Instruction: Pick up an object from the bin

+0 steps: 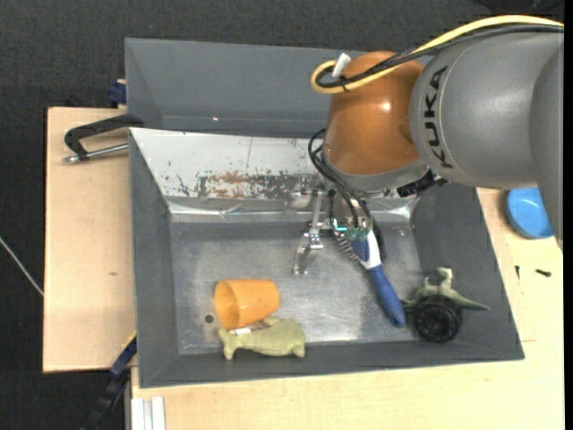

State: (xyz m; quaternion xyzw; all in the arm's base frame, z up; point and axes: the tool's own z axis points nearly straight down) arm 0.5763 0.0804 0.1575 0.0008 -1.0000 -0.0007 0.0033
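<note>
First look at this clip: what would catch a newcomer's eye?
The big grey arm with its orange cover dominates the upper right, its end effector hanging over the bin middle beside a blue-handled brush. Next, an orange cup lying on its side front left, a pale green toy nearer the front wall.

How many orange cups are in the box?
1. The orange cup lies on its side near the front left of the bin, just behind a pale yellow-green toy. The arm covers part of the back right, so another could be hidden there.
</note>
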